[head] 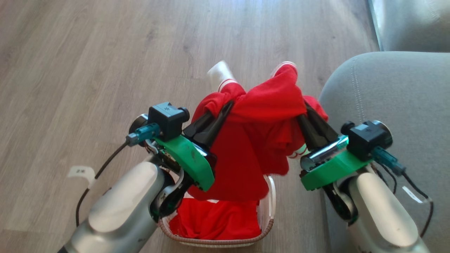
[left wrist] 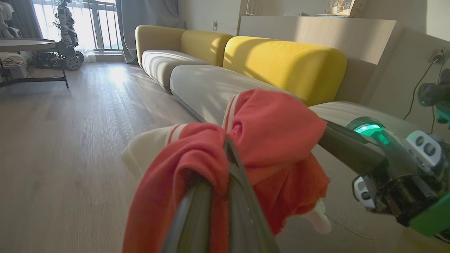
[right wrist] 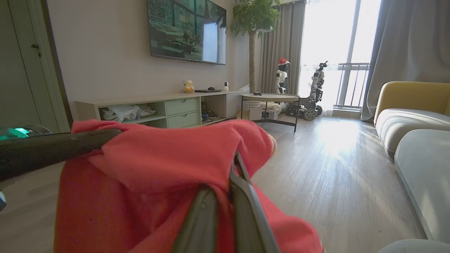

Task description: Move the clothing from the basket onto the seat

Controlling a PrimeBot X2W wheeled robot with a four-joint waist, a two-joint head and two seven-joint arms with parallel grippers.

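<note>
A red garment (head: 262, 116) with white trim hangs stretched between my two grippers above the basket (head: 269, 219). My left gripper (head: 226, 107) is shut on its left edge and my right gripper (head: 305, 109) is shut on its right edge. In the left wrist view the red cloth (left wrist: 267, 140) bunches over my closed fingers (left wrist: 235, 196), with the right arm's finger (left wrist: 348, 147) reaching in from the right. The right wrist view has the cloth (right wrist: 158, 165) draped over my closed fingers (right wrist: 242, 207). A second red garment (head: 218, 218) lies in the basket. The grey-green seat (head: 393, 98) is to the right.
Wood floor (head: 105, 63) stretches ahead and to the left. A long sofa with yellow backs (left wrist: 281, 59) runs along the wall. Across the room stand a TV cabinet (right wrist: 165, 109), a round table (right wrist: 269, 96), a potted tree and two parked robots by the window.
</note>
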